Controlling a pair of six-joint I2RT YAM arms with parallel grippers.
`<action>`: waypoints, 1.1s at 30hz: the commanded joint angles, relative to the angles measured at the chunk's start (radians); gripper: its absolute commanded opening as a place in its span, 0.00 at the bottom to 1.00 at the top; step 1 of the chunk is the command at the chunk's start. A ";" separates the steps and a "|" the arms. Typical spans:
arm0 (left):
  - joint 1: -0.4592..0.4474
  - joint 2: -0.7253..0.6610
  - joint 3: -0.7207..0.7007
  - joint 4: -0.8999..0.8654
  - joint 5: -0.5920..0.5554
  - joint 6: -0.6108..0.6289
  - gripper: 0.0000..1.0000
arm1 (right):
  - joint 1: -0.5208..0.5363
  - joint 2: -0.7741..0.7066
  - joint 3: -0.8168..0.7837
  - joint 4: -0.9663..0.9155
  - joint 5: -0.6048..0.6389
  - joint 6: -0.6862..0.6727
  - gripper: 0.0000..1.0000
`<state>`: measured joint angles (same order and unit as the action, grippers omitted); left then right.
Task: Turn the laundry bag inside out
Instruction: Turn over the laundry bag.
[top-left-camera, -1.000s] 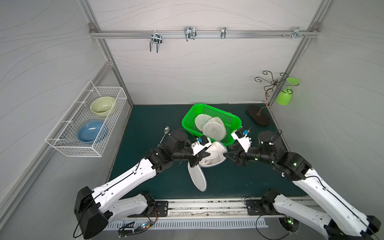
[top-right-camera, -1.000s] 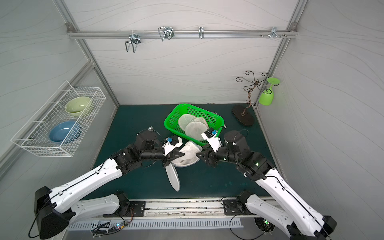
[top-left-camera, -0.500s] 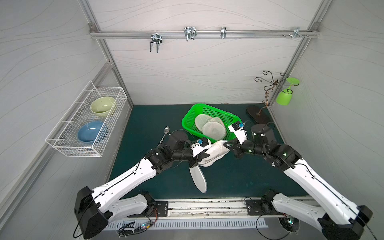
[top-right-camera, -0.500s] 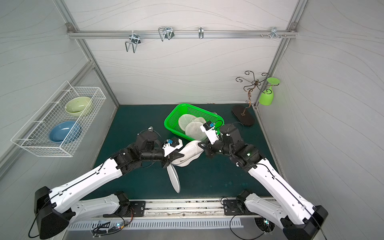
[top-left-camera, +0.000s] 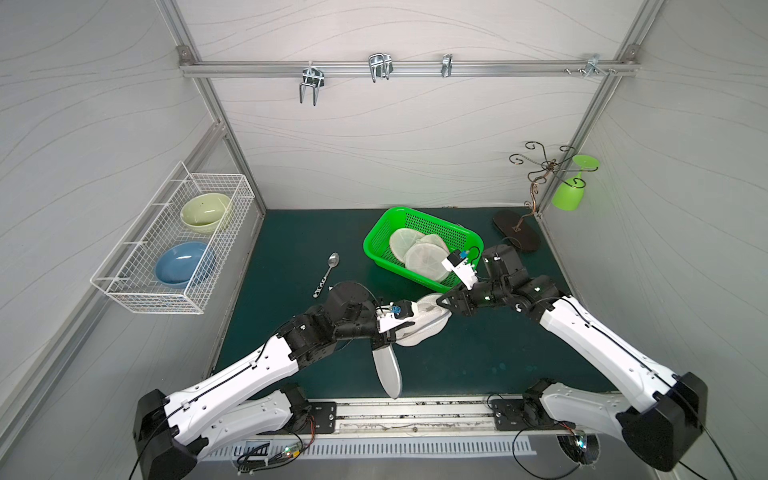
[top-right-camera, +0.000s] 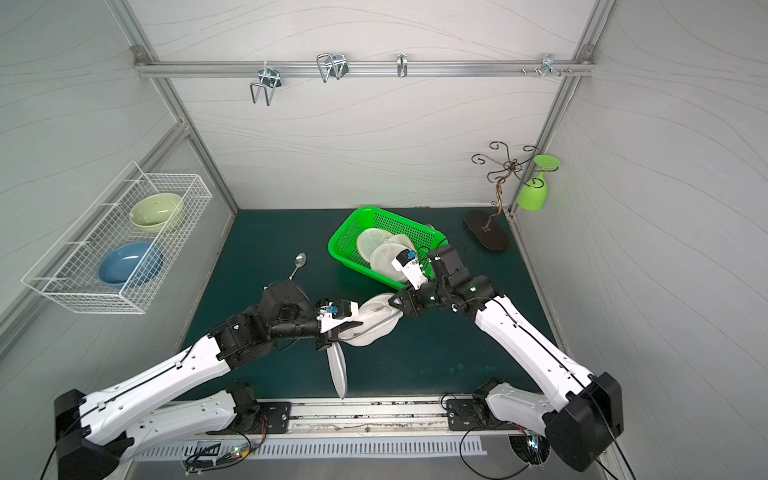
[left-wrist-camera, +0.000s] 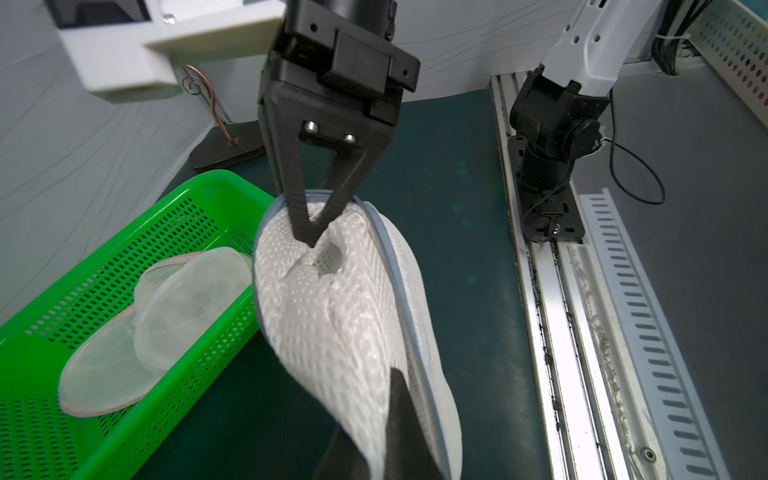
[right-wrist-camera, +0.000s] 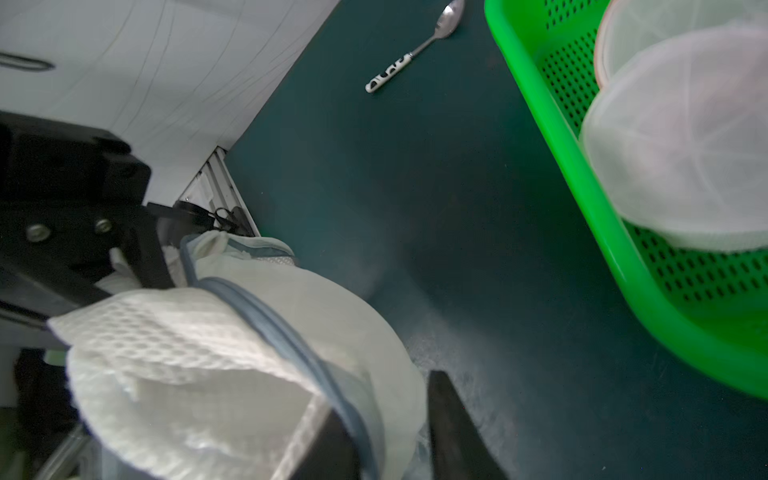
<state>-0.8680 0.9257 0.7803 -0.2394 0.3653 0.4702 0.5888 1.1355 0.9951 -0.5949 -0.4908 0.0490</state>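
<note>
Bag: the white mesh laundry bag (top-left-camera: 424, 327) with a grey-blue zip edge sits at the centre of both top views. It is held between the two grippers over the dark green tabletop (top-left-camera: 291, 324), just below the green plastic basket (top-left-camera: 372, 245). A narrow white flap of it runs from the left gripper toward the lower edge of the frame.
Left gripper: the left gripper (top-left-camera: 390, 337) is clamped tight on the bag's left end. In the left wrist view one dark finger (left-wrist-camera: 401, 415) lies against the mesh.
Right gripper: the right gripper (left-wrist-camera: 311, 239) is narrow, its tips pinching a puckered fold at the bag's right end, close to the zip edge.
Change: compared with half a second ago, the left gripper and the flap sit lower in the frame. The right gripper's tip has moved down and left, nearer the left gripper.
Unmoved: the steel spoon with a patterned handle (top-left-camera: 328, 272) lies left of the basket, as before. The pale round mesh pieces (top-left-camera: 424, 262) lie inside the basket, also as before.
</note>
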 joint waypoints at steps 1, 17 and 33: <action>-0.004 -0.024 0.028 0.187 -0.088 -0.059 0.00 | -0.023 -0.043 0.030 -0.002 -0.006 0.035 0.51; 0.009 0.053 -0.025 0.393 -0.084 -0.407 0.00 | -0.168 -0.172 0.168 -0.094 -0.064 0.473 0.59; 0.009 0.058 -0.012 0.372 -0.087 -0.392 0.00 | 0.037 -0.077 0.208 -0.078 0.258 0.433 0.37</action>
<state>-0.8627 0.9909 0.7479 0.0647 0.2684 0.0883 0.6205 1.0420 1.1763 -0.6640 -0.3119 0.4957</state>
